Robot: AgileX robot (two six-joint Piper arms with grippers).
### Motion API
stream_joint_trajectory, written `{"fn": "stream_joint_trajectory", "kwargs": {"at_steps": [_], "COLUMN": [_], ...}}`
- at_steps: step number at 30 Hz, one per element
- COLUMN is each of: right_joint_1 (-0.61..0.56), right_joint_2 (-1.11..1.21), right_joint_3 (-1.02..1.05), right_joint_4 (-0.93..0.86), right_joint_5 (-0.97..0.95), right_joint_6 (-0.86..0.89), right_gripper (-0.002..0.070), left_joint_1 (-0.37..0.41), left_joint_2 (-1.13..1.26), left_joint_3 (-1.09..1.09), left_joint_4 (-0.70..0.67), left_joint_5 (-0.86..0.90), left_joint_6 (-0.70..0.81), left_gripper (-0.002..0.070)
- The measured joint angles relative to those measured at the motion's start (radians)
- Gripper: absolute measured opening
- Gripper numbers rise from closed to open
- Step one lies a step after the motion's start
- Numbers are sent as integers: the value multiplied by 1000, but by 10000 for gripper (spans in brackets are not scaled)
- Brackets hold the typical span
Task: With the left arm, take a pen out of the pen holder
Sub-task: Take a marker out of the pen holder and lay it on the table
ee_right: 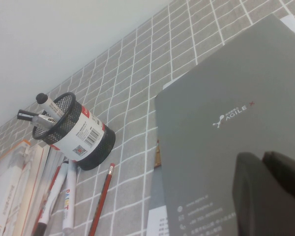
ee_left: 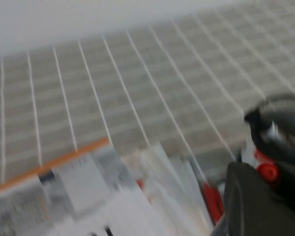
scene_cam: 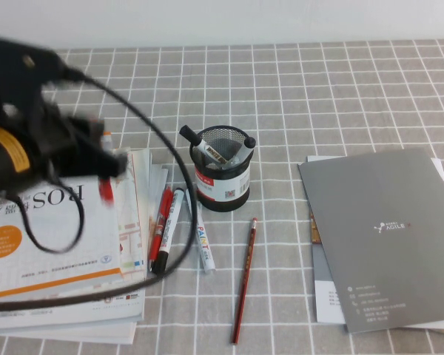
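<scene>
Pen [scene_cam: 106,185], white with a red end, hangs roughly upright in the left gripper [scene_cam: 107,166], whose jaws are closed narrow on its barrel. I read this gripper as positioned over the right edge of the magazines [scene_cam: 52,251] on the left of the tabletop [scene_cam: 318,96], to the left of the holder [scene_cam: 222,181] and apart from it. The pen is clear of the holder. The holder, black mesh with a white label, stands upright near the middle of the tabletop, and capped markers [scene_cam: 211,153] lean inside it. Loose markers [scene_cam: 170,222] lie side by side on the tabletop between the magazines and the holder: one red, one black and white, one white with lettering. A red pencil [scene_cam: 244,285] lies just to their right, in front of the holder. A grey booklet [scene_cam: 388,237] lies flat on the right. The right gripper [ee_right: 273,189] sits in front of this booklet; I cannot tell whether it is open or closed.
</scene>
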Motion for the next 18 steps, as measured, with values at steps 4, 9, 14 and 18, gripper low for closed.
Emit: {"fn": "stream_joint_trajectory", "kwargs": {"at_steps": [4, 9, 14, 18], "right_joint_1": [0, 0, 0, 0], "right_joint_2": [0, 0, 0, 0], "right_joint_3": [0, 0, 0, 0], "right_joint_4": [0, 0, 0, 0], "right_joint_5": [0, 0, 0, 0], "right_joint_6": [0, 0, 0, 0], "right_gripper": [-13, -13, -13, -13], "left_joint_1": [14, 33, 39, 39], "left_joint_2": [13, 26, 83, 158], "left_joint_3": [-4, -14, -60, -108], "left_joint_4": [-417, -494, -520, -562], "left_joint_5": [152, 234, 346, 401], "left_joint_6": [338, 353, 325, 343], "left_gripper": [42, 42, 42, 42]}}
